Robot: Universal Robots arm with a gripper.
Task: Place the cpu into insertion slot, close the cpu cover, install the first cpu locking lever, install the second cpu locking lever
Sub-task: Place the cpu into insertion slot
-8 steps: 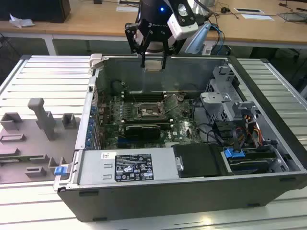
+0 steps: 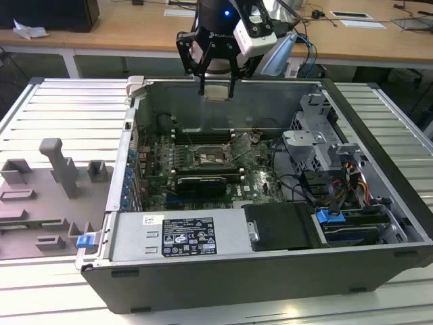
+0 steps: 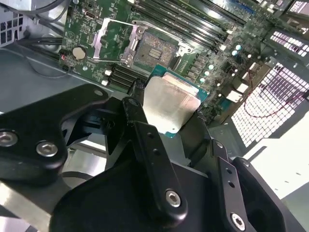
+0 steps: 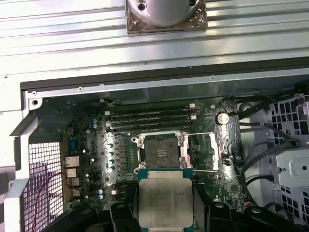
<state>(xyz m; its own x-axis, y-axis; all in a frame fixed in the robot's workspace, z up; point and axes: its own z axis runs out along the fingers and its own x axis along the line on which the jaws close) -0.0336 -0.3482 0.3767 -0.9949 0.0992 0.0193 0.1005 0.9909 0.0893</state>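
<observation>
My gripper point(image 2: 216, 90) hangs above the inside of the open computer case, shut on the cpu point(image 2: 216, 93). In both wrist views the cpu point(image 4: 165, 200) point(image 3: 170, 101) shows its dull silver top and green edge, clamped between the black fingers point(image 3: 136, 104). Below it on the green board lies the insertion slot point(image 4: 161, 153) point(image 3: 155, 52) point(image 2: 206, 160), a dark square recess with nothing in it. The cpu cover point(image 4: 206, 152) point(image 3: 112, 41) is swung open to one side of the slot. Thin wire levers point(image 4: 159, 133) stand unlatched along the slot's edges.
Long memory slots point(image 4: 149, 116) run beside the socket toward the case wall. A black block point(image 2: 201, 184) sits in front of the socket. The labelled power supply point(image 2: 179, 237) fills the case front, with a drive cage and cables point(image 2: 325, 149) at the exterior view's right. Grey fixtures point(image 2: 57, 169) lie outside.
</observation>
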